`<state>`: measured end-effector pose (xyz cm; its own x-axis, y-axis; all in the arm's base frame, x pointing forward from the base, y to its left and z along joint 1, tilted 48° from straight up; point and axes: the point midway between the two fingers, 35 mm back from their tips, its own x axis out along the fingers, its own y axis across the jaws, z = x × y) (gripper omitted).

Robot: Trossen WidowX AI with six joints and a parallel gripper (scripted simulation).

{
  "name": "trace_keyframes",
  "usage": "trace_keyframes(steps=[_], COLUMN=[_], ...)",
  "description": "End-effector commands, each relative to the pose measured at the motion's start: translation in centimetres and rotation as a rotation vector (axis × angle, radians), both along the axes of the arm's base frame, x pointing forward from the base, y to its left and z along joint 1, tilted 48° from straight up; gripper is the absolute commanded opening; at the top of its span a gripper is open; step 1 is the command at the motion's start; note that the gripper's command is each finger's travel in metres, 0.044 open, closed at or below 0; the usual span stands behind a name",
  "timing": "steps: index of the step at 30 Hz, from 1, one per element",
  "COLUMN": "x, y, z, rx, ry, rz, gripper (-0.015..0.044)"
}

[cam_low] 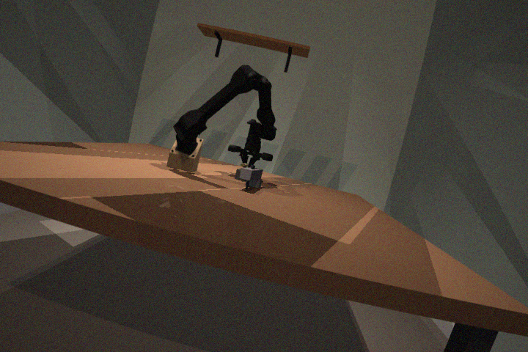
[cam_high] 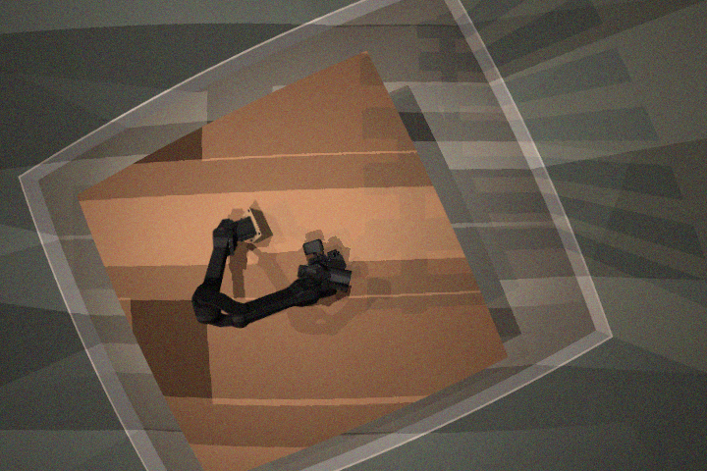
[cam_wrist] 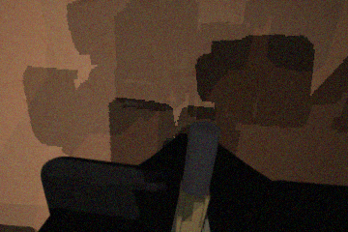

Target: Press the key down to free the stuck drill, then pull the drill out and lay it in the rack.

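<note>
My gripper [cam_low: 248, 164] [cam_wrist: 193, 141] points down and is shut on the drill. The drill [cam_wrist: 200, 166] shows in the wrist view as a blue-grey rod with a yellowish part below it, lying between the black fingers. In the exterior view the fingertips are just above a small grey block [cam_low: 255, 177] on the table; whether they touch it I cannot tell. Whether this block belongs to the rack or the key I cannot tell. In the top view the arm's own wrist hides the fingertips. No key can be made out.
The black arm [cam_high: 265, 308] [cam_low: 218, 99] arches from its pale base block [cam_high: 261, 229] [cam_low: 182, 160] to the gripper. The brown table [cam_high: 321, 360] [cam_low: 248, 220] carries broad shadow bands. A wooden shelf [cam_low: 254, 39] hangs on the wall behind.
</note>
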<state>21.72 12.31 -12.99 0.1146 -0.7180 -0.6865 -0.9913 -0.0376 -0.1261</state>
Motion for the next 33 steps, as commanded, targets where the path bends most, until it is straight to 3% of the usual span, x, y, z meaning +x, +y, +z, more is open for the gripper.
trace_keyframes(steps=[1,27,33], x=[0.0,0.2,0.1], y=[-0.4,-2.0,-1.2], z=[-0.3,-1.6,-1.6], rx=[-0.005,-0.006,0.008], ry=[0.002,0.002,-0.002], rz=[0.006,0.006,0.014], gripper=[0.0000,0.0000,0.0158])
